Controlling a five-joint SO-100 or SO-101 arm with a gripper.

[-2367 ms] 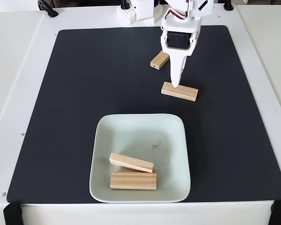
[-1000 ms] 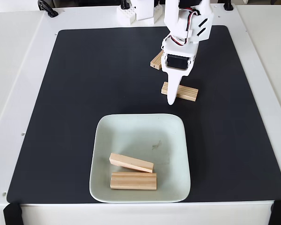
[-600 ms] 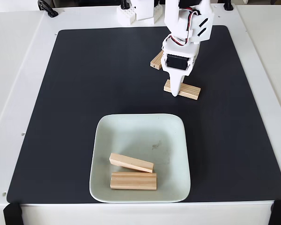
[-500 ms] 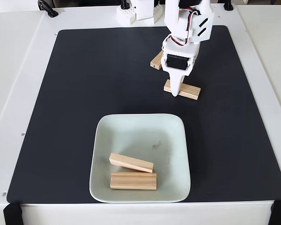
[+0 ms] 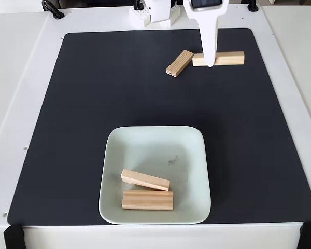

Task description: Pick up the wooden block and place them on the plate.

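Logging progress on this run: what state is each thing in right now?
Gripper: shut on held block, raised near the mat's far edge.
Held block: lifted, roughly level.
Loose block: lying flat on the mat, outside the plate.
Upper plate block: in the plate, tilted.
Lower plate block: in the plate, flat.

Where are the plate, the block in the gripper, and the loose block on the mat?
plate [image 5: 145, 140]: fixed view, bare upper floor of the dish.
gripped wooden block [image 5: 229, 58]: fixed view, right part of its top face.
loose wooden block [image 5: 180, 63]: fixed view, middle of its top face.
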